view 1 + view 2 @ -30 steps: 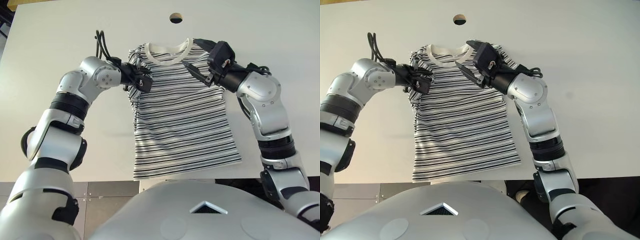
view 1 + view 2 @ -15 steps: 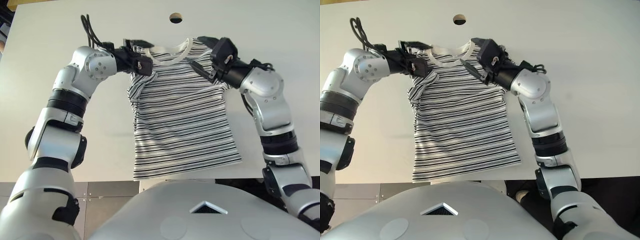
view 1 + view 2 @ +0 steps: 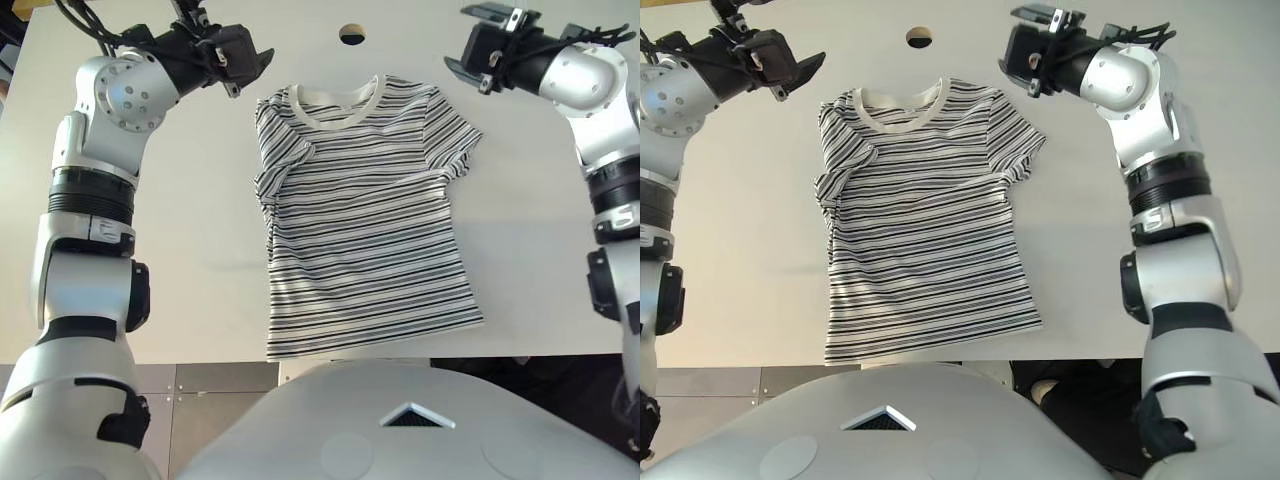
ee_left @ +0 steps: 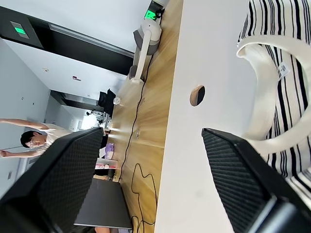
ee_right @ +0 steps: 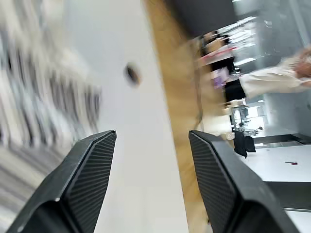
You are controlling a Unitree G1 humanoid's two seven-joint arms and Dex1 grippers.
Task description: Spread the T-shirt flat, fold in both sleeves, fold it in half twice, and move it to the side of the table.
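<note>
white tabletop point(image 3: 180, 220), one striped t-shirt point(image 3: 365, 230) on it, lying roughly in the middle between the left and right edges. collar end points to the far edge, and the hem sits right at the near edge. front is up and the body is mostly flat. left sleeve point(image 3: 272, 178) is bunched in against the body, while the right sleeve point(image 3: 452, 135) is spread out toward the right edge with a few wrinkles. cream collar point(image 3: 335, 105) is open and round.

left gripper point(image 3: 250, 72) is over the far-left part of the tabletop, off the shirt's left shoulder. fingers are wide apart, nothing between them, not touching the cloth.

right gripper point(image 3: 458, 40) is over the far-right part, beyond the right sleeve. fingers are also spread, holding nothing, clear of the shirt.

small round cable hole point(image 3: 352, 35) is near the far edge, just past the collar.
</note>
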